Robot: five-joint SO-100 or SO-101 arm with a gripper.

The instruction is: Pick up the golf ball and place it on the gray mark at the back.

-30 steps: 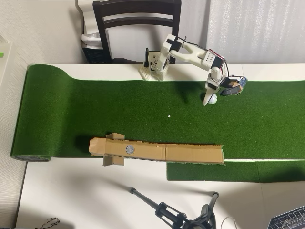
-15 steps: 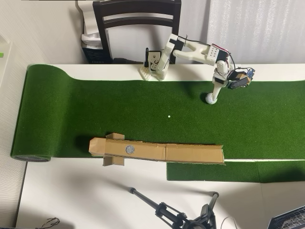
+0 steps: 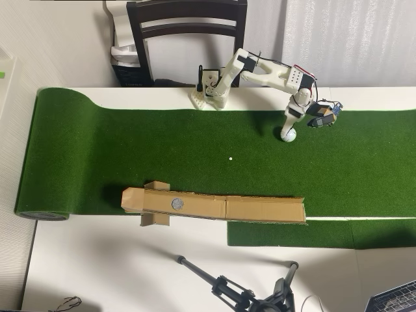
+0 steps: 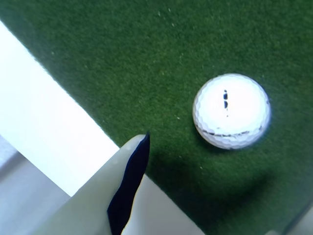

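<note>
The golf ball [image 3: 288, 134] is a white dimpled sphere lying on the green turf at the right of the overhead view. My gripper [image 3: 288, 128] points down right over it, the tips at the ball's upper side. In the wrist view the ball [image 4: 232, 111] rests free on the turf, to the right of one pale finger [image 4: 88, 210] with a dark pad; the jaws stand wide apart and nothing is held. The gray mark [image 3: 177, 203] is a small round disc on the cardboard ramp, far off to the lower left.
The cardboard ramp [image 3: 260, 209] lies along the turf's near edge. A tiny white dot [image 3: 230, 158] sits mid-turf. The arm's base [image 3: 209, 94] stands at the far table edge by a dark chair [image 3: 187, 26]. A tripod [image 3: 240, 294] lies at the bottom.
The wrist drifted right and up, then came back a little toward the ball. The ball has stayed at nearly the same spot on the turf.
</note>
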